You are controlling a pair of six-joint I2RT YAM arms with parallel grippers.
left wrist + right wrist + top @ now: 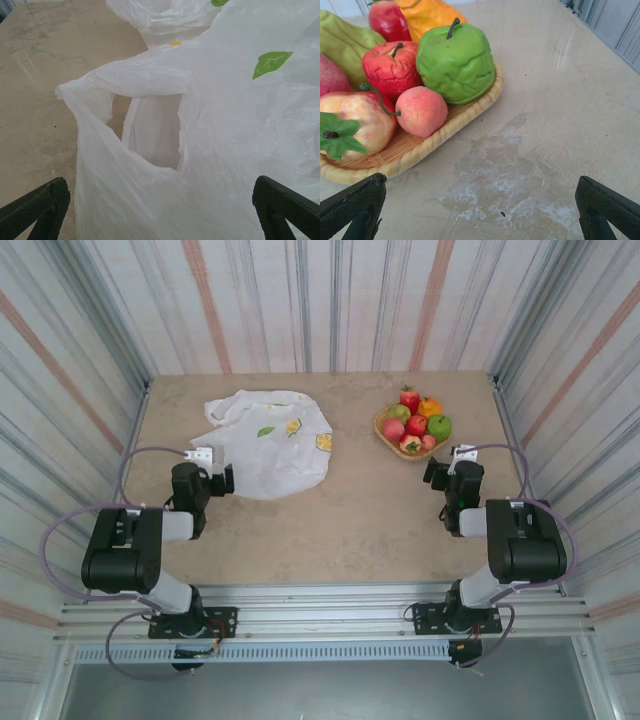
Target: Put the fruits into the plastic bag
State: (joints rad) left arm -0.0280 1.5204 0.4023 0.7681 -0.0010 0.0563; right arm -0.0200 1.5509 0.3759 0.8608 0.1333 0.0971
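Fruits [414,424]: heaped in tray [470,119], none bagged.
Plastic bag [268,448]: flat on desk [380,525], well left of tray.
Left hand [160,210]: wide, well left of tray; pinch one handle loop [135,80] layer, lift.
Right hand [480,210]: wide, near tray; take rim peach [421,111] first.

To me the plastic bag [225,150] looks thin, crinkly and translucent. The fruits [455,62] look glossy, their tray [467,119] woven, the tabletop [560,100] smooth.
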